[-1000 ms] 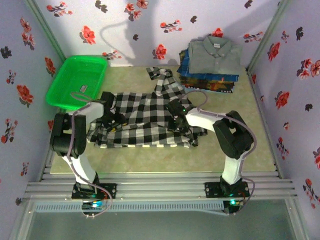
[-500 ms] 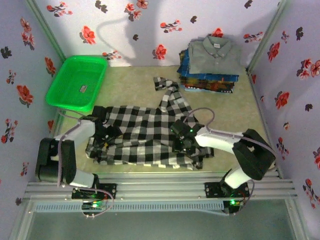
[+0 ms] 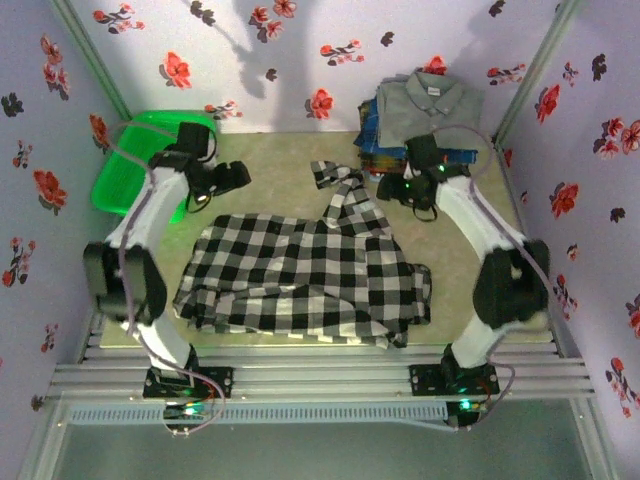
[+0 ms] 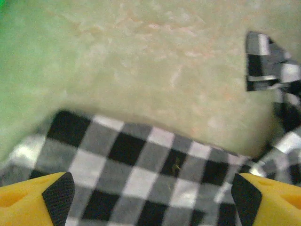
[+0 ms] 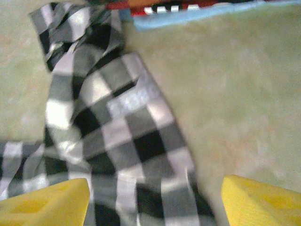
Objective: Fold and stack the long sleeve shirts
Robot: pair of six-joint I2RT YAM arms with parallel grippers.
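- Far left: green basket (image 3: 118, 175), partly behind the left arm, no part of the job.
- Next, left gripper (image 3: 238, 177), raised over the far left edge of the checked shirt (image 3: 300, 275); fingers spread wide, nothing between them.
- Middle of the counter (image 3: 275, 155): the checked shirt, laid out but rumpled, near hem bunched, one sleeve (image 3: 335, 185) trailing toward the back wall.
- Right of that sleeve: right gripper (image 3: 402, 191), likewise agape and empty, close to the stack (image 3: 425, 115).
- Back right corner: that stack of folded shirts, grey one on top, well apart from the checked body, near the sleeve's end.
- Risk on the left: pinching only the top layer at the wrinkled edge, with the fold then dragging the cloth askew.
- Risk on the right: catching the sleeve alone instead of the shoulder, leaving it twisted under the fold; also brushing the stack's near side and knocking it out of square.
- From above: both arms, the whole shirt outline and the stack's top.
- From the left wrist: close look at the far edge of the shirt (image 4: 141, 165) against bare counter, cuff (image 4: 270, 61) at right.
- From the right wrist: the sleeve's creases (image 5: 117, 117) between the yellow fingers, and the stack's bottom edge (image 5: 197, 12) as a blurred blue-and-red strip.
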